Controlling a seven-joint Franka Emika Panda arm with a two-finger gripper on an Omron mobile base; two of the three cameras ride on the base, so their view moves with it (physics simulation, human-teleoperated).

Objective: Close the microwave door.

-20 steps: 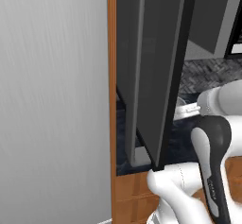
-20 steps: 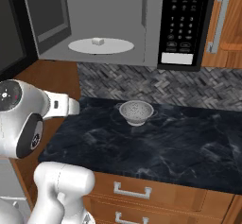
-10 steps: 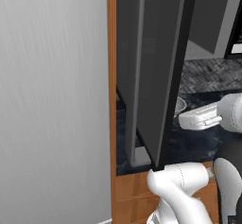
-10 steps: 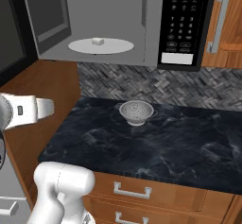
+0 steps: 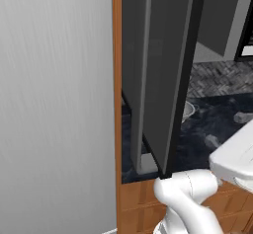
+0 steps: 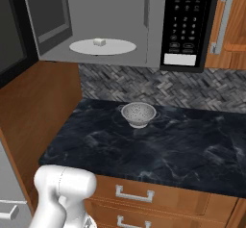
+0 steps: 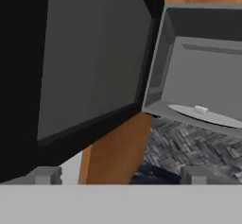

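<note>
Standing wide open, the microwave door (image 7: 85,62) reveals a turntable (image 6: 102,46).

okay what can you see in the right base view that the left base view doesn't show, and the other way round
Right base view: the open microwave cavity with its white turntable plate carrying a small white block, the black keypad panel, and drawers under the counter.

Left base view: the microwave door swung wide open, seen nearly edge-on, beside a brushed-metal wall panel and orange wooden trim.

Both: the dark marble counter, the herringbone backsplash and the metal strainer bowl.
</note>
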